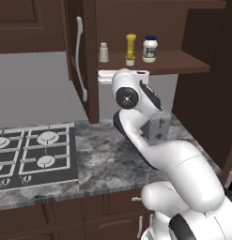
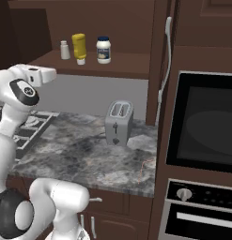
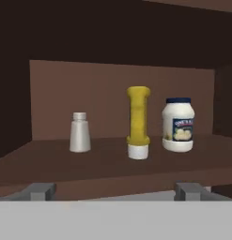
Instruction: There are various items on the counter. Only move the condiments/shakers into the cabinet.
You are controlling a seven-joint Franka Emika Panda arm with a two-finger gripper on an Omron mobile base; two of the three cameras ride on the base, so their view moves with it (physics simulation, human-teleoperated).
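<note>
Shaker (image 3: 80, 133), bottle (image 3: 138, 123), jar (image 3: 178, 124) shelved beyond spread fingers (image 3: 41, 191).

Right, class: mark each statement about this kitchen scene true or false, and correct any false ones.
1. The shaker, yellow bottle and white jar all stand on the cabinet shelf. True.
2. The toaster is in the cabinet as well. False: it stands on the counter.
3. The hand is shut on the yellow bottle. False: it is open and holds nothing.
4. The yellow bottle stands between the shaker and the jar. True.
5. The jar has a red lid. False: its lid is dark blue.
</note>
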